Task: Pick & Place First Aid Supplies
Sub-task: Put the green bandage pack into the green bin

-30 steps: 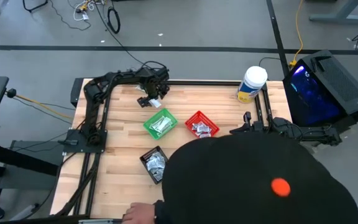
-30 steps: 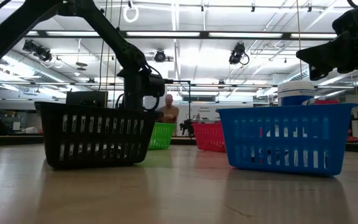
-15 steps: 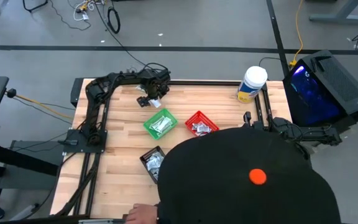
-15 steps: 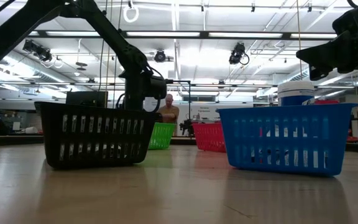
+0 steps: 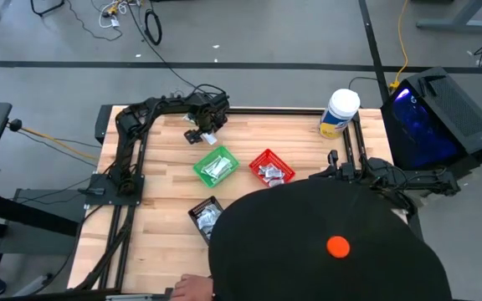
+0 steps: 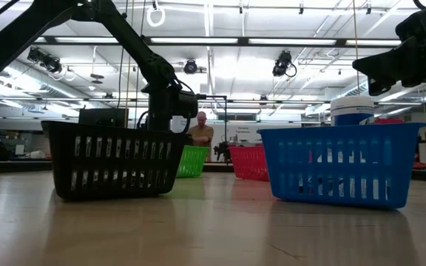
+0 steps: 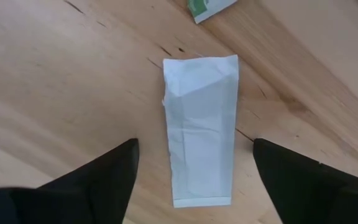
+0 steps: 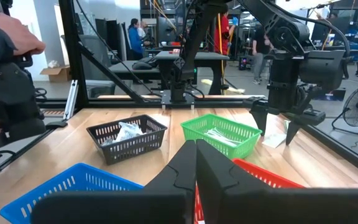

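A long narrow white packet point(image 7: 199, 106), one of the first aid supplies, lies flat on the wood at the table's far left. My left gripper point(image 7: 194, 146) points down over it, open, with one finger on each side and neither touching. In the high view this gripper point(image 5: 201, 131) stands beyond the green basket point(image 5: 216, 165). A second packet point(image 7: 209, 7), with green print, lies just past the white one. Green, red point(image 5: 271, 168) and black point(image 5: 206, 216) baskets each hold packets. My right gripper point(image 8: 196, 158) waits shut at the table's right side.
A person's black-capped head point(image 5: 333, 242) covers the near right of the table in the high view, and a hand point(image 5: 187, 289) rests at the near edge. The blue basket point(image 6: 339, 162) stands near the front. A white-lidded tub point(image 5: 339, 112) sits far right.
The person's capped head has drifted toward the table's left in the high view and now hides more of the near side by the black basket.
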You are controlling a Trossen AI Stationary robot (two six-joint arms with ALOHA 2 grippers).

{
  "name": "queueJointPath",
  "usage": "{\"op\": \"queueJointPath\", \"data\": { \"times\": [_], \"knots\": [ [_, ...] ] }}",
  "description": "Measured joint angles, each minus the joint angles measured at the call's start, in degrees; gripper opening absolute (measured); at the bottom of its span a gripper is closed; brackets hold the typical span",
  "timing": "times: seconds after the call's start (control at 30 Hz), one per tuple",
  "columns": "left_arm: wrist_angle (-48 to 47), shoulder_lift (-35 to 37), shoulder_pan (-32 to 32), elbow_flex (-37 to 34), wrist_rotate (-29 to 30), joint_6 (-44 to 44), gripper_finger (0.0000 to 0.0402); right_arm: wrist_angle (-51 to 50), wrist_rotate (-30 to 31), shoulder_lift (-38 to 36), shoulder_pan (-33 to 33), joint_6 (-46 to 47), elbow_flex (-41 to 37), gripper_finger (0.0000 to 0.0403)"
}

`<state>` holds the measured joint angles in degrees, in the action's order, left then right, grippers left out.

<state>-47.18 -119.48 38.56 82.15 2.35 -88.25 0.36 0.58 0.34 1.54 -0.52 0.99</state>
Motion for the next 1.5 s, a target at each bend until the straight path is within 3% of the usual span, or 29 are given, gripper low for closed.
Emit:
{"op": "queueJointPath", "data": {
  "times": [0.87,1.33,1.5],
  "knots": [
    [0.3,-0.1,-1.5,0.0,1.1,-1.2,0.0126,0.0,0.0,0.0,0.0,0.0,0.0,0.0013],
    [-1.5,1.9,-2.3,-0.1,1.4,-0.9,0.0121,0.0,0.0,0.0,0.0,0.0,0.0,0.0013],
    [-2.6,4.1,-2.2,-0.1,3.0,3.3,0.0122,0.0,0.0,0.0,0.0,0.0,0.0,0.0013]
  ]
}}
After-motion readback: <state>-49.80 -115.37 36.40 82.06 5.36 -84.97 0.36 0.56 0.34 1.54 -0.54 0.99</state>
